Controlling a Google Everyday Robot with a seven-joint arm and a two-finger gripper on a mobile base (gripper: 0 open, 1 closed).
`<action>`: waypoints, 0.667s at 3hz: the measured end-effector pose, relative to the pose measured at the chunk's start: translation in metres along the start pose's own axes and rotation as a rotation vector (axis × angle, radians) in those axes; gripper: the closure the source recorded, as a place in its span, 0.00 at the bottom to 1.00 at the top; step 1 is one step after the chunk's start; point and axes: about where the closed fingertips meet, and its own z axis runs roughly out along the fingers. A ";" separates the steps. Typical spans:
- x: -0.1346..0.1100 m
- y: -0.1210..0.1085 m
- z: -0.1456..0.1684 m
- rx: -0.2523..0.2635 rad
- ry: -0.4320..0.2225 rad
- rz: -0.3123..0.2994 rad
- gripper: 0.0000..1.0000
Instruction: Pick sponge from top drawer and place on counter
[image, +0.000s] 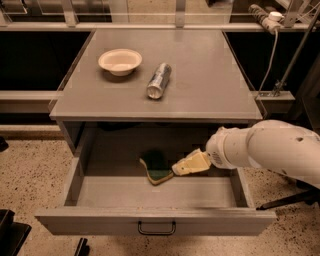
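The sponge (157, 168), dark green over yellow foam, lies on the floor of the open top drawer (100, 192), near its middle. My gripper (180, 167) reaches in from the right on a white arm; its cream fingertips are right at the sponge's right edge, touching or almost touching it. The counter (210, 80) is the flat grey cabinet top above the drawer. The drawer's dark wire handle (156, 229) shows on its front panel.
A cream bowl (120, 61) stands on the counter at the back left. A silver can (158, 80) lies on its side beside it. A power strip and cable (267, 15) hang at the far right. Speckled floor surrounds the cabinet.
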 end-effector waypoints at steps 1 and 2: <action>-0.014 -0.007 -0.001 0.033 -0.044 0.009 0.00; -0.004 -0.004 0.010 0.032 -0.028 0.031 0.00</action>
